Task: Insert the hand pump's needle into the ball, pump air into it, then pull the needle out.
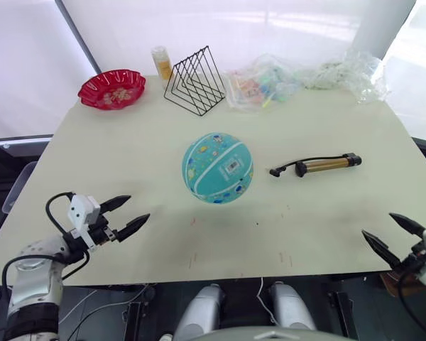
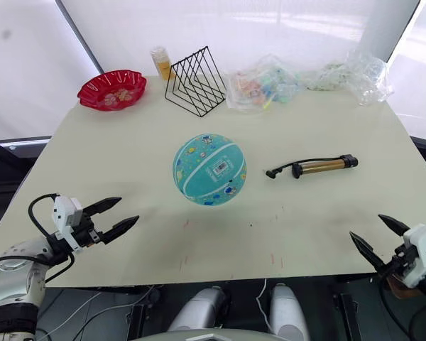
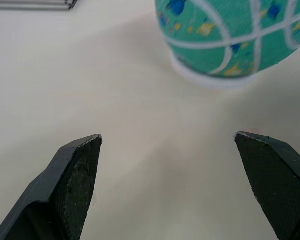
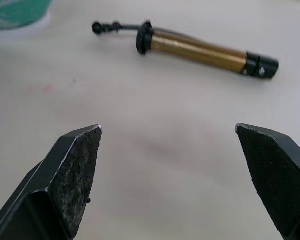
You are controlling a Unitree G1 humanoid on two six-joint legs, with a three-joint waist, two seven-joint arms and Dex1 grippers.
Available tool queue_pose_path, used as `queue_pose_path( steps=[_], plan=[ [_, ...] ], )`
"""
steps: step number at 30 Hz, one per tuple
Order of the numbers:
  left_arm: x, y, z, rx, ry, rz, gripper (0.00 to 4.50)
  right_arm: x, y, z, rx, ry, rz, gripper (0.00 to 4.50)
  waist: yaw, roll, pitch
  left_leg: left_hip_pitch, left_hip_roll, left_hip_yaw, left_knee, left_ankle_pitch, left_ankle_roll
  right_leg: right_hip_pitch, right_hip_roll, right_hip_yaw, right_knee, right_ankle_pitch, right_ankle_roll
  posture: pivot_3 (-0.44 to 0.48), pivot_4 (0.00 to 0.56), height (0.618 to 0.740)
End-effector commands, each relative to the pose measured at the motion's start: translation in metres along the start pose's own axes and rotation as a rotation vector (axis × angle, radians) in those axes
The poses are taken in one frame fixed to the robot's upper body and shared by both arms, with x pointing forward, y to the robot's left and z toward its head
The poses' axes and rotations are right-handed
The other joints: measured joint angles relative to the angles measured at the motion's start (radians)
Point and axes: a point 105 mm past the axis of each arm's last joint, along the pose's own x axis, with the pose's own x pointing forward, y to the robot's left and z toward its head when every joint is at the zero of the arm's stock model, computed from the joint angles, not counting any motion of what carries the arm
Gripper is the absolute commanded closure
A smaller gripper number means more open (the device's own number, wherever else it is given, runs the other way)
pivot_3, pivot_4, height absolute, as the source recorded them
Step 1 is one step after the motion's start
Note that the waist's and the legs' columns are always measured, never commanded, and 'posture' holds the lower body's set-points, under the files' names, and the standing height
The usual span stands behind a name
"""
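1. Left gripper [image 1: 124, 216] at about 8 o'clock of the table [image 1: 113, 163], over the near left edge; two black fingers spread wide apart, nothing between them, tips aimed toward the middle of the table.
2. Red scalloped dish [image 1: 112, 89] at 11 o'clock, near the far left corner.
3. Small yellow bottle [image 1: 161, 65] upright just beside a black wire rack [image 1: 194, 82], both at roughly 12 o'clock along the far edge.
4. Teal ball [image 1: 217, 168] with white curved stripes, small cartoon prints and a white label patch facing up, at the centre of the table; well apart from both grippers. Seen from the left wrist, sitting on a thin white ring [image 3: 212, 79] beyond the open fingers.
5. Clear plastic bags [image 1: 298, 78] with colourful contents, bunched along the far edge at 1 o'clock.
6. Hand pump [image 1: 325, 164] at 3 o'clock of the ball, lying flat, near but not touching it; gold-bronze barrel with black end caps, handle end pointing away from the ball.
7. Thin black hose [image 1: 298, 164] arching from the barrel's ball-side end, black end fitting lying on the table toward the ball; needle too small to make out.
8. Right gripper [image 1: 392, 236] at about 4 o'clock, over the near right edge; fingers parted wide, released, empty, well short of the pump.
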Motion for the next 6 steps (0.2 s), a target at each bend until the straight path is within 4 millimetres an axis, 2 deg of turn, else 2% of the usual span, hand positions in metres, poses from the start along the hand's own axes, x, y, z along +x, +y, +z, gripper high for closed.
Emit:
queue_pose_path(
  steps=[1,6],
  plan=[
    [-0.004,0.0029,-0.0119,0.013,0.06,0.064,0.0,-0.0074,-0.0077,0.0047,-0.05,-0.017,-0.02,0.02,-0.002,0.0,0.0,0.0,0.001,0.0,0.0,0.0,0.0,0.0,0.0,0.0,0.0,0.0,0.0,0.0,0.15,0.74],
    [-0.005,0.0002,-0.0171,0.03,0.089,0.073,0.0,-0.0055,-0.0077,0.0035,-0.048,-0.024,-0.014,0.02,-0.001,0.0,-0.001,0.001,0.002,0.002,0.0,0.0,0.0,0.0,0.001,0.001,0.0,0.001,-0.001,0.0,0.15,0.74]
  ],
)
